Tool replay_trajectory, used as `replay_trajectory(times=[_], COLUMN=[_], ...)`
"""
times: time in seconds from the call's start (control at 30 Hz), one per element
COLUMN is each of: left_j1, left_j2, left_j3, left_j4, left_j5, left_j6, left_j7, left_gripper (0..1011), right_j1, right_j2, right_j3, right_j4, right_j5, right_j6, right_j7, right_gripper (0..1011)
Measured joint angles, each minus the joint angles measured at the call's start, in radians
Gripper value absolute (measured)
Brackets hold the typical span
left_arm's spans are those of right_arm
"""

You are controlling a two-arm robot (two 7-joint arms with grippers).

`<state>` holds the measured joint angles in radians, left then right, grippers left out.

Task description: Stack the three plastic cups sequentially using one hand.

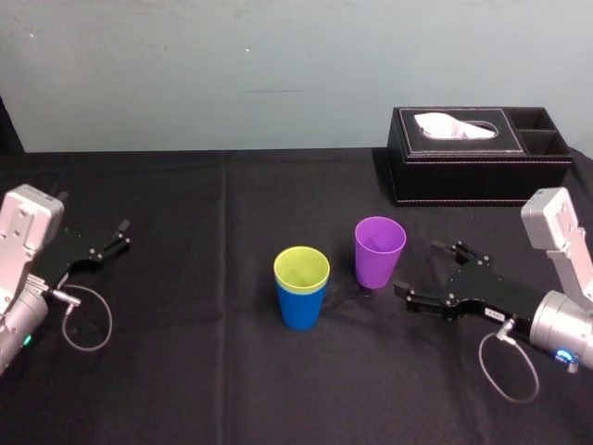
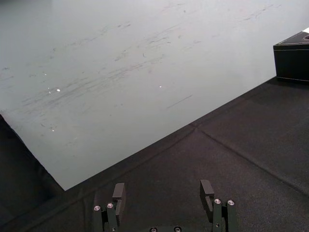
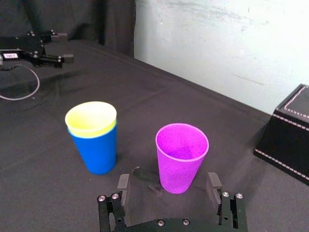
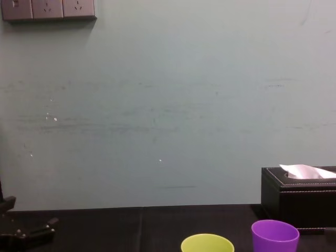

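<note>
Black cloth-covered surface [image 1: 185, 371] fills the foreground. Black rectangular tissue box [image 1: 482, 158] sits at its far right, by the wall. Right pincer [image 1: 419, 269], black on a grey-white arm, is low over the surface just right of the purple cup, fingers spread open, gripping nothing, aimed at it. Left pincer [image 1: 119, 236] is parked at the far left, also open and empty. Smooth tapered blue plastic cup [image 1: 301, 308] stands upright mid-surface. Purple tapered plastic cup [image 1: 379, 250] stands upright just beside it on the right, apart. Yellow-green plastic cup [image 1: 301, 268] is nested inside the blue one.
</note>
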<state>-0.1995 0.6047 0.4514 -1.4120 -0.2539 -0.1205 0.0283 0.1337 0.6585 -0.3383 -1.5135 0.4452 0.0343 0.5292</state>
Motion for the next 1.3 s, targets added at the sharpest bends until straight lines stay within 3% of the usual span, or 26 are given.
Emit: replay_trajectory(times=[0.5, 1.3], left_j1=[0.0, 0.0], left_j2=[0.0, 0.0], left_j3=[0.0, 0.0], left_j4=[0.0, 0.0], left_j5=[0.0, 0.0], left_j6=[0.0, 0.0], left_j7=[0.0, 0.0], left_gripper=[1010, 1010], right_j1=[0.042, 0.128], right_j2=[-0.045, -0.101], right_j3=[-0.021, -0.058], right_j4=[0.103, 0.176], right_j5=[-0.023, -0.049], right_j6=[0.006, 0.028], right_j7=[0.021, 0.034], right_gripper=[1003, 1003])
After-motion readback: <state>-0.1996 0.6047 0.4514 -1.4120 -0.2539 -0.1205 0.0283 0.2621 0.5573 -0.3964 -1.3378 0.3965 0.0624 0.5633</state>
